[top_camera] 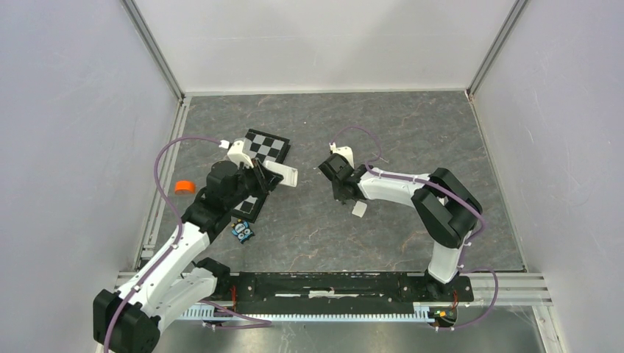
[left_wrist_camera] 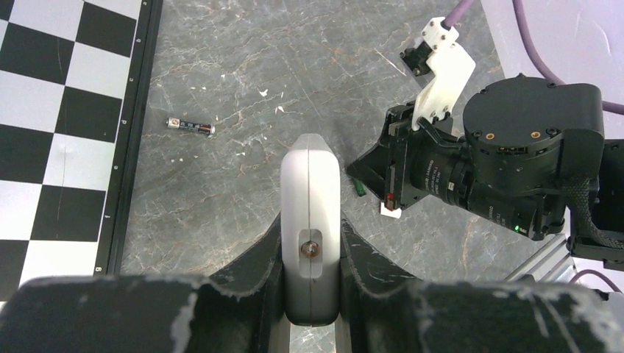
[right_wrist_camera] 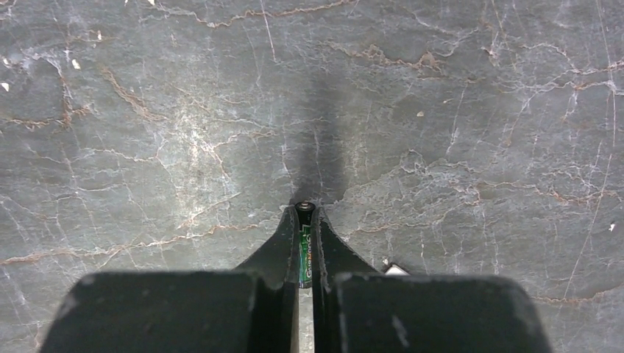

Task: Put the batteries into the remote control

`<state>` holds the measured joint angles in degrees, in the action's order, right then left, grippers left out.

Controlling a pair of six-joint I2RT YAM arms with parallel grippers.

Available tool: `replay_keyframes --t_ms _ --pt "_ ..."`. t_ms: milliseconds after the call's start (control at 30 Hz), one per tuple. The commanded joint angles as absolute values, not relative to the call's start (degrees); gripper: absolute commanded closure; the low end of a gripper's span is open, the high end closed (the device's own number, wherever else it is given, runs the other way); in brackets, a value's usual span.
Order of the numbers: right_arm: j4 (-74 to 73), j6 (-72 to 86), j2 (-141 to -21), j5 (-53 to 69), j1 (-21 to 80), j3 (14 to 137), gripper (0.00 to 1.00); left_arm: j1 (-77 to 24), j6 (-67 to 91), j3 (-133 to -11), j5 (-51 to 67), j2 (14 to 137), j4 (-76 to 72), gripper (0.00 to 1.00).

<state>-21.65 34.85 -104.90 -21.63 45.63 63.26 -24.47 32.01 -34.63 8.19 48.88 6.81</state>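
The left jaws grip the remote (left_wrist_camera: pixel 311 220), the right jaws pinch one battery (right_wrist_camera: pixel 305 257) between them, and a second battery (left_wrist_camera: pixel 190 126) lies on the table (left_wrist_camera: pixel 243 73) ahead-left of the left jaws.

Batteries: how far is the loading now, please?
Done: the left gripper holds the remote, the right gripper holds one battery. In hand: that battery, not yet at the remote. Left: inserting it, then the second battery, lying on the table by the checkerboard.
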Motion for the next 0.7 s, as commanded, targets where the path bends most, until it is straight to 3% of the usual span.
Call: replay_keyframes --t_ms 0,400,667 --pt "-22.5 34.3 -103.9 -20.7 45.1 60.2 0.99 -24.4 34.2 -34.3 10.3 49.1 1.5 0.98" --pt "-4.2 37.0 -79.3 -18.5 42.5 55.6 1.0 -24.4 47.8 -31.2 17.7 56.8 -26.4 0.98" --pt "10.1 36.9 -73.7 -11.3 42.3 56.8 1.0 -24.4 60.8 -31.6 23.5 61.8 -39.5 0.98"
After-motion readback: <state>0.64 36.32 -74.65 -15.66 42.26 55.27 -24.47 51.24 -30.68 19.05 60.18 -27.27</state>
